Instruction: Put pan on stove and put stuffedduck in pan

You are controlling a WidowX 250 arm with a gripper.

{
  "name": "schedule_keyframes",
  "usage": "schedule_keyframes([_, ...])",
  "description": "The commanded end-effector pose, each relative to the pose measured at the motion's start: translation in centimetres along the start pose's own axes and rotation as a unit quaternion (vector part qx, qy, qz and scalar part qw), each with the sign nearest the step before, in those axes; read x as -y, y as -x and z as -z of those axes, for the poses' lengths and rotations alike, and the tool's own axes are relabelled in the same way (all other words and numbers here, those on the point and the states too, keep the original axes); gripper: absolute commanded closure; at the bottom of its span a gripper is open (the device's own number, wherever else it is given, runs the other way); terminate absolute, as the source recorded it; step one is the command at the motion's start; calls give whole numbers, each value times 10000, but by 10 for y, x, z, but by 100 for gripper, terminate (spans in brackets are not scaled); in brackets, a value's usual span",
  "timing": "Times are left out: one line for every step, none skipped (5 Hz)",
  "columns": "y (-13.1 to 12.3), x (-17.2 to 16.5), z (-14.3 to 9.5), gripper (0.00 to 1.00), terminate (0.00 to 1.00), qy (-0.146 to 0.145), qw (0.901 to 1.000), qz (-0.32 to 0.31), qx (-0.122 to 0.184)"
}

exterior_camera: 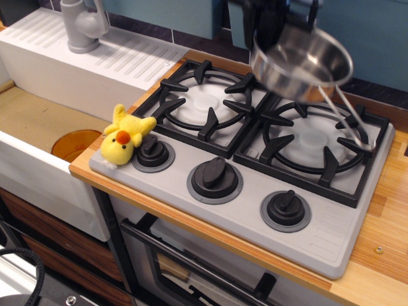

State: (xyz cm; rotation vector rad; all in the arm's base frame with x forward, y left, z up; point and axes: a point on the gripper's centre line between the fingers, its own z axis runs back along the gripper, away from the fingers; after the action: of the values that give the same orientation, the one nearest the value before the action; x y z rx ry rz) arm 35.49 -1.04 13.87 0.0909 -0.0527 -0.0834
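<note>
Pan step in hand: the dark hand (271, 29) grasps the shiny round steel pan (301, 62) by its rim above the grey two-burner stove (242, 159), yellow plush duck (125, 136) waiting beside the left knob; next, lifting higher, away from the stove.

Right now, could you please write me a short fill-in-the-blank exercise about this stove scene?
1. The steel pan is held ___ the stove, touching no burner.
2. The yellow stuffed duck lies beside the ___ knob.
3. The stove has ___ burner grates.
4. The duck's beak is ___.

Missing words: above; leftmost; two; orange
</note>
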Motion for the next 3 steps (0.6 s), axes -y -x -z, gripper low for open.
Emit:
schedule_keyframes([-22,-52,-42,100,0,-131,9994,222,244])
schedule_keyframes([-24,-75,-31,100,0,-88,9993,256,249])
schedule_keyframes([-22,-94,-17,100,0,-23,9994,260,248])
